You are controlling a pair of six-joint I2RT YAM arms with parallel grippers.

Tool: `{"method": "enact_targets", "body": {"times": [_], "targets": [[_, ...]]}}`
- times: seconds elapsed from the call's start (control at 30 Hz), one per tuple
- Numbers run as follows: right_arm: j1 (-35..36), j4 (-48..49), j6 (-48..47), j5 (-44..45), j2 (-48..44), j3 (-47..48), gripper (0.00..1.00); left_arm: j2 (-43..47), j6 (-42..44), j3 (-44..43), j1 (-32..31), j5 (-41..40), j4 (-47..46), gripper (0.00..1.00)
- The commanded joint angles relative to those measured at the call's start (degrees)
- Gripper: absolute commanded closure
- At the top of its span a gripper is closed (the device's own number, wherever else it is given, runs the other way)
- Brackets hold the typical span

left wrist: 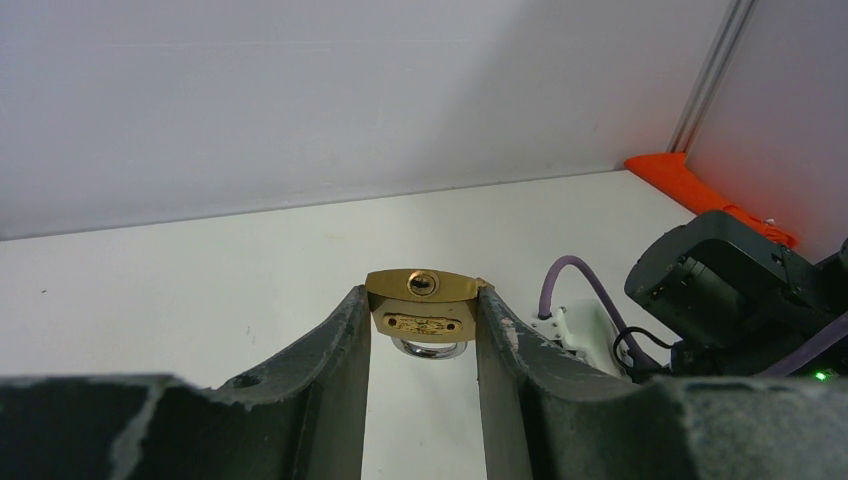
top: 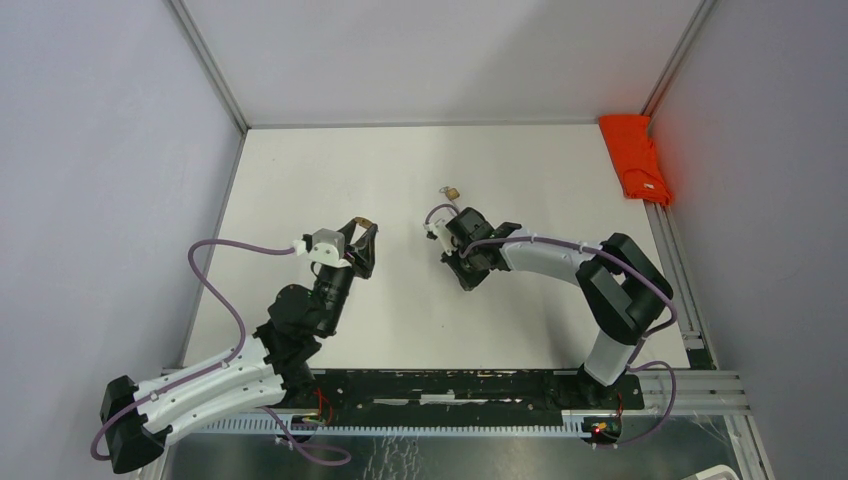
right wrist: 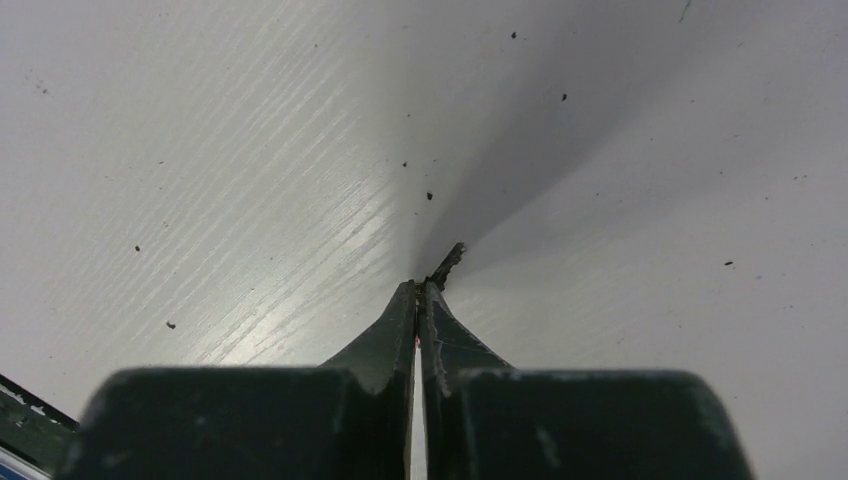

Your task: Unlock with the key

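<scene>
- The padlock (left wrist: 420, 322) was seen clamped between the fingers of the left pincer (left wrist: 422, 296), its brass body lifted off the table (top: 400, 330), the keyhole (left wrist: 422, 284) turned upward and the shackle tucked beneath, towards the table.
- The left pincer was set fairly wide, its jaws closed on the padlock's two sides.
- The key (right wrist: 449, 262) was pinched in the right pincer (right wrist: 420, 296); only a dark, notched tip was shown, just beyond the fingertips and slightly to their right.
- The right pincer was drawn almost fully together on that thin blade.
- Whether the key tip touched the table below could not be told.
- The step in hand was judged to be the pick-up of the key, just completed, with the insertion not yet begun.
- The padlock was held well apart from the right pincer, off to its left.
- For the next move, the key would need to be lifted, carried across and lined up with the keyhole.
- An orange cloth (top: 635, 158) was left far behind the right pincer, uninvolved.
</scene>
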State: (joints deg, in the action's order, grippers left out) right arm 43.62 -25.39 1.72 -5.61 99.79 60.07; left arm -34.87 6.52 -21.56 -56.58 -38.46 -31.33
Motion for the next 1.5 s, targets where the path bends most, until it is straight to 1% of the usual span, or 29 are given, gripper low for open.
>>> {"method": "enact_targets", "body": {"times": [0.0,0.03,0.07,0.23,0.47,0.6,0.67,0.87,0.9,0.93,1.0,1.1,1.47], "targets": [[-0.56,-0.17,1.37,0.15,-2.01,0.46,0.86,0.06,-2.39,-0.22,0.37,0.83,-2.07,0.98],[-0.57,-0.03,1.44,0.35,-2.05,-0.01,0.80,0.13,-2.35,-0.23,0.34,0.84,-2.09,0.98],[-0.55,-0.01,1.32,0.44,-2.14,-0.41,0.75,0.15,-2.31,-0.31,0.31,0.84,-2.10,0.98],[-0.56,0.38,1.61,0.73,-2.67,-1.49,0.66,0.08,-2.44,-0.24,0.45,1.18,-2.19,0.98],[-0.31,-1.25,1.30,0.82,-0.52,-1.01,0.66,-0.07,-2.27,-0.41,0.40,1.28,-2.29,0.98],[0.32,-2.32,0.75,3.49,0.88,-0.86,0.69,0.07,-2.33,-0.08,0.37,1.28,-2.50,0.98],[0.48,-2.47,0.97,4.60,1.73,-0.68,0.77,-0.24,-2.39,-0.06,0.46,1.26,-2.54,0.98],[0.98,-2.37,0.88,8.23,3.83,0.47,0.90,-0.68,-2.57,-0.06,0.44,1.53,-2.53,0.98],[1.03,-2.07,0.95,8.81,3.59,0.48,0.96,-0.72,-2.63,-0.04,0.45,1.59,-2.51,0.98],[1.01,-1.79,0.92,9.02,3.13,0.55,1.00,-0.80,-2.69,-0.06,0.53,1.69,-2.42,0.98],[0.89,-1.19,1.22,8.95,1.83,0.57,1.00,-0.87,-3.10,-0.12,0.53,2.06,-2.34,0.98],[0.25,0.27,1.04,5.78,-1.15,0.56,1.00,-1.18,-3.90,-0.06,0.67,3.06,-2.37,0.98],[-4.64,7.73,3.96,-17.67,-11.64,-1.83,1.00,-3.97,-6.30,-0.44,2.28,8.60,-0.81,0.98]]}}
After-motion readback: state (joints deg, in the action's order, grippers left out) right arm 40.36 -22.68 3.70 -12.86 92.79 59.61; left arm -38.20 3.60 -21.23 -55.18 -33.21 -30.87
